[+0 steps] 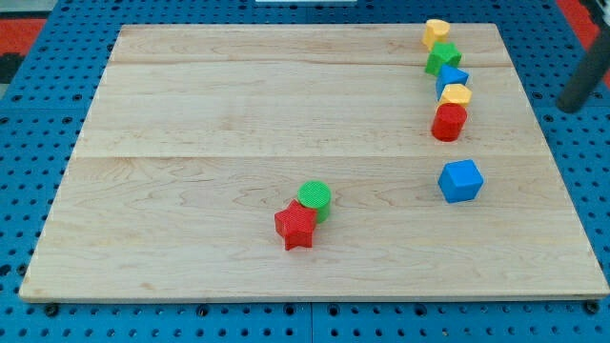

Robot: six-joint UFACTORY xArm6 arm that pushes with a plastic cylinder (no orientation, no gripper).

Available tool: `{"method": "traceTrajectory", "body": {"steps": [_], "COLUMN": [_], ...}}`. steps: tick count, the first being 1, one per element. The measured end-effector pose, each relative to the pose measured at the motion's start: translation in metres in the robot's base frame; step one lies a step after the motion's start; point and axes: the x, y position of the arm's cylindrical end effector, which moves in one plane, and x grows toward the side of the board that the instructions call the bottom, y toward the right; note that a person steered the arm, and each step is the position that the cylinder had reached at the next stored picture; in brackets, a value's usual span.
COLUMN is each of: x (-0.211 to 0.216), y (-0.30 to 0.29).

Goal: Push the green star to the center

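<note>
The green star (442,58) lies near the board's top right corner, second from the top in a tight column of blocks, touching the yellow block (437,32) above it and the blue block (452,78) below. By my judgement the task is hardly begun: the star is well apart from the board's centre, and all of the push toward the view's left and bottom is left to do. Below the blue block come another yellow block (457,94) and a red block (449,122); a blue cube (461,180) stands apart nearer the right edge's middle. Toward the bottom edge, a green cylinder (315,198) touches a red star (295,225). Counted: two green, two yellow, two blue, two red, eight in all. The rod (583,84) shows off the right edge, and my tip is in view just above the pegboard; nothing is gripped.
</note>
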Motion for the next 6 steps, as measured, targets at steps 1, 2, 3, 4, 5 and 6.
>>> {"method": "traceTrajectory", "body": {"steps": [1, 2, 3, 4, 5, 6], "x": [-0.067, -0.075, -0.072, -0.074, -0.084, -0.107], "y": [-0.023, -0.056, -0.133, -0.131, -0.16, -0.232]}}
